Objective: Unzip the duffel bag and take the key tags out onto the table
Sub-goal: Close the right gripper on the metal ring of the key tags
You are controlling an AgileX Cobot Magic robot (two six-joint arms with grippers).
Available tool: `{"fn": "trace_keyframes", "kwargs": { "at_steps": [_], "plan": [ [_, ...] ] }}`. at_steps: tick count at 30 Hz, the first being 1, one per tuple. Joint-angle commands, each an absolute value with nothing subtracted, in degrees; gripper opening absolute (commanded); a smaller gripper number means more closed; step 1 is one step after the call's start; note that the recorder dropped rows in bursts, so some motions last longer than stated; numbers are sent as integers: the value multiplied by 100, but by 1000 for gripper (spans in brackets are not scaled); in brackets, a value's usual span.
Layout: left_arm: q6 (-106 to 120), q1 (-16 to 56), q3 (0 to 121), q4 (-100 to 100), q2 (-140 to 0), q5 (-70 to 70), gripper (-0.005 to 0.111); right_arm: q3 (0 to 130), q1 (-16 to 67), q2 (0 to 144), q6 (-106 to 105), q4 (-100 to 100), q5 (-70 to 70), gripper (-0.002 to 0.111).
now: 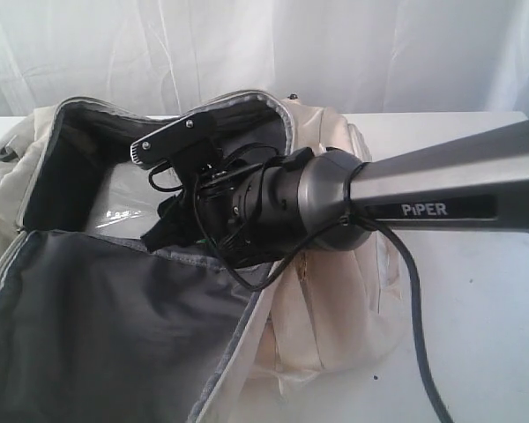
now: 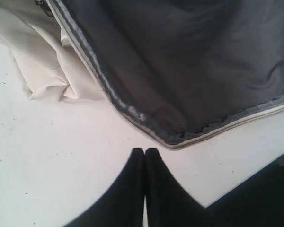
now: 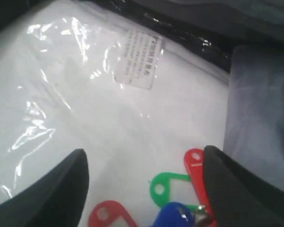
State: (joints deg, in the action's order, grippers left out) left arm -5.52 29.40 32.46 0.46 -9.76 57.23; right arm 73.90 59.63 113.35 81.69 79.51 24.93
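- a white curtain (image 1: 247, 44) hangs in soft folds across the top of the frame.
- a clear, crinkled plastic sheet (image 1: 115, 211) shines left of centre.
- a small printed label (image 3: 139, 59) lies on that plastic, its text unreadable.

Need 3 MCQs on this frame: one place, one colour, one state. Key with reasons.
1. Where are the key tags?
A. in the left gripper
B. inside the duffel bag, by the right gripper
C. outside the bag

2. Which tag colours show in the right wrist view?
A. red, green, blue
B. black only
C. white and orange

3. What state is the left gripper in?
A. wide open
B. shut on a tag
C. shut, holding nothing

Key:
1 B: the tags lie on clear plastic wrap in the bag, between the open right gripper's jaws.
2 A: two red tags, one green and one blue show.
3 C: its jaws meet over the bare table with nothing between them.
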Motion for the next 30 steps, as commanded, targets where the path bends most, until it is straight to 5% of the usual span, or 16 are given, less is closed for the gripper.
{"fn": "trace_keyframes", "kwargs": {
  "at_steps": [1,17,21,26,27,30],
  "plan": [
    [-553,2927,3278,53,-932,5742,0,7422,5929,11308,6652,6587,3309,65],
    [-553,2927,3278,53,-932,5742,0,7422,5929,11272,5500,5562,4659,63],
    [-553,2927,3278,53,-932,5742,0,7410,5929,11379,5267,5127,4125,48],
    [-553,2927,3278,51,-932,5754,0,7410,5929,11667,5267,4828,3608,18],
    [-553,2927,3278,51,-932,5754,0,7429,5929,11667,5267,4828,3439,5],
    [-553,2927,3278,51,-932,5754,0,7525,5929,11549,5267,4828,3075,0]
  ]
}}
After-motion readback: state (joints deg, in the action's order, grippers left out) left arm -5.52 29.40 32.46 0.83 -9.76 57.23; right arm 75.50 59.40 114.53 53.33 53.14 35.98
